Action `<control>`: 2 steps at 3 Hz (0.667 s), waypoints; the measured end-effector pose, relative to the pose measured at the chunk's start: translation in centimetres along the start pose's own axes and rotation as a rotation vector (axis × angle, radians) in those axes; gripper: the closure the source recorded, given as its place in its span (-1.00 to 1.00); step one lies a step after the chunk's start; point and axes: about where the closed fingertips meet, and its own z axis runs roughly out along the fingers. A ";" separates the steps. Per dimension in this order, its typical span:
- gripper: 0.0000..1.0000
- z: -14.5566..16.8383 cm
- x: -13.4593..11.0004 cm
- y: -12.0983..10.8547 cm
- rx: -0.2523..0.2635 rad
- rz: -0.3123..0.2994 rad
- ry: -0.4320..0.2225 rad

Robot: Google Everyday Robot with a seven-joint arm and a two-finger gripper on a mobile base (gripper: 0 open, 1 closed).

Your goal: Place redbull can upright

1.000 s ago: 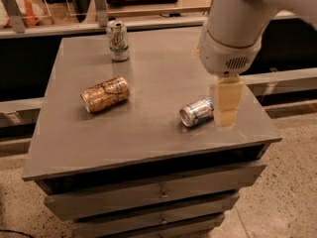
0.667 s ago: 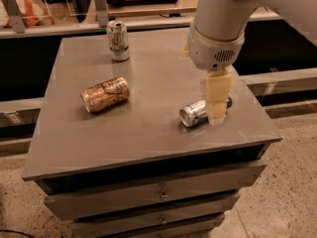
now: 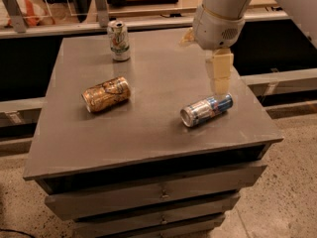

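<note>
Camera view is showing your cream gripper hanging just above the slim silver-and-blue redbull can lying sideways, pre-grasp; its opening you cannot tell. Next is calling for descending astride it.

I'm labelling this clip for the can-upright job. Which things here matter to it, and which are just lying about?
Job:
- redbull can, on its side near the table's right edge
- tool, hanging by the can's blue end

Lying about:
- gold can, on its side
- white-green can, upright at the back
</note>
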 end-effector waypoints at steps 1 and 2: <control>-1.00 0.6 2.4 -1.5 0.001 -0.021 -0.033; -1.00 1.7 5.0 -1.2 -0.002 -0.018 -0.028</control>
